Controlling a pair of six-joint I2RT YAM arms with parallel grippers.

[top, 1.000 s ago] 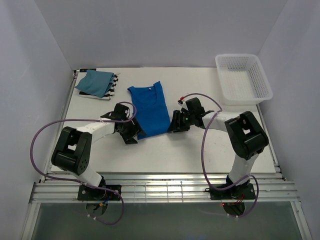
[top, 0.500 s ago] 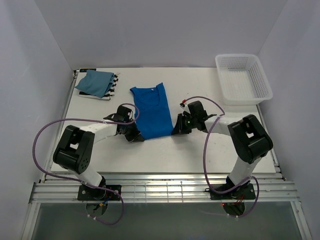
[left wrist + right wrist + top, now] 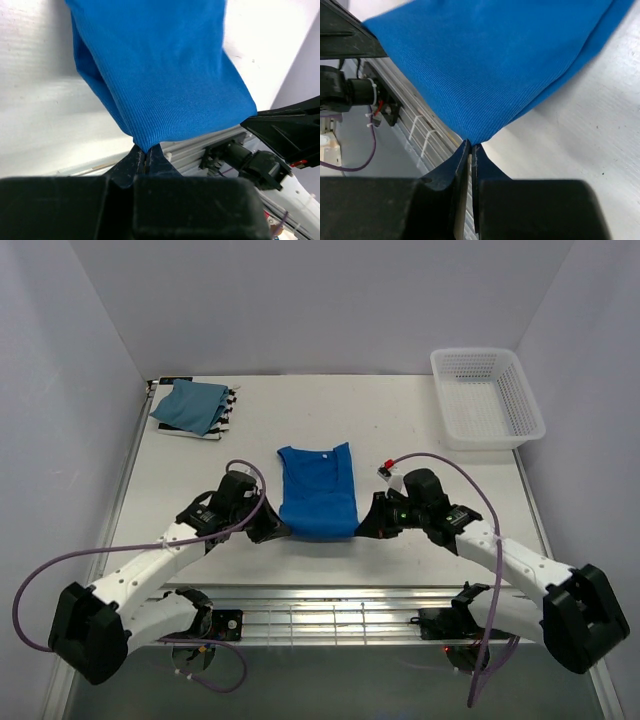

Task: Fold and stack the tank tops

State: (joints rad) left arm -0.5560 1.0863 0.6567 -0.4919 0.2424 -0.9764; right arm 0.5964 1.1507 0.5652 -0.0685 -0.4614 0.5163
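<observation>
The royal blue top [image 3: 318, 490] lies in the middle of the counter [image 3: 420, 420], toward its near edge, neckline pointing to the far side. Its far part rests flat; its near hem runs between the two grippers and is held at both corners. The left gripper [image 3: 275, 530] has its fingers pinched almost together on the near left corner, and the left wrist view shows the ribbed cloth drawn to a point in that narrow slit. The right gripper [image 3: 368, 525] is clamped the same way on the near right corner, the cloth fanning up and away from its tips. In both wrist views a second layer of blue shows under the top one along the side edge.

Well apart, in the far left corner of the counter, the teal top [image 3: 190, 403] sits folded on the striped top [image 3: 228, 405], whose edges stick out beneath it. A white basket [image 3: 490, 439] stands at the far right corner.
</observation>
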